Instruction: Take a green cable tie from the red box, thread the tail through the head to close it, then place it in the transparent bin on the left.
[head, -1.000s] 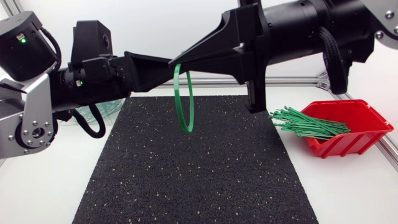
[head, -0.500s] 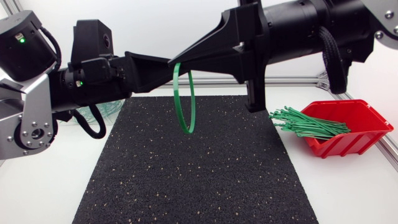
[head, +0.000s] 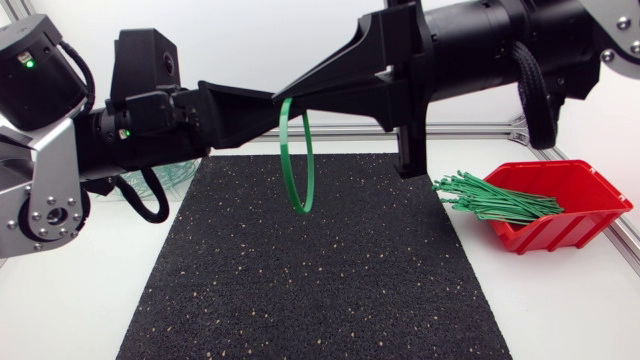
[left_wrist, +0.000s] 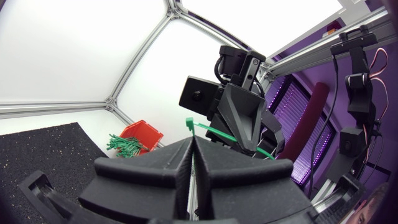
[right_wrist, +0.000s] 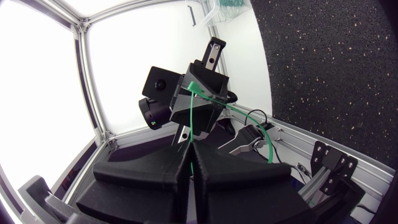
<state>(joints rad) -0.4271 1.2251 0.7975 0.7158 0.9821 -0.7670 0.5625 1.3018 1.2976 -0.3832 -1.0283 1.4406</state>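
Holding green ties (head: 495, 198): red box (head: 560, 232) at right; looped tie (head: 286, 150) midair.

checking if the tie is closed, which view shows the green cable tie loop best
The head view: the cable tie hangs there as a nearly whole loop. The left wrist view shows only its head and a short strip; the right wrist view only its head and thin arcs.

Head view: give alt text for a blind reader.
A looped green cable tie hangs above the black mat, pinched at its top by the left end effector and right end effector. A red box of ties sits at the right.
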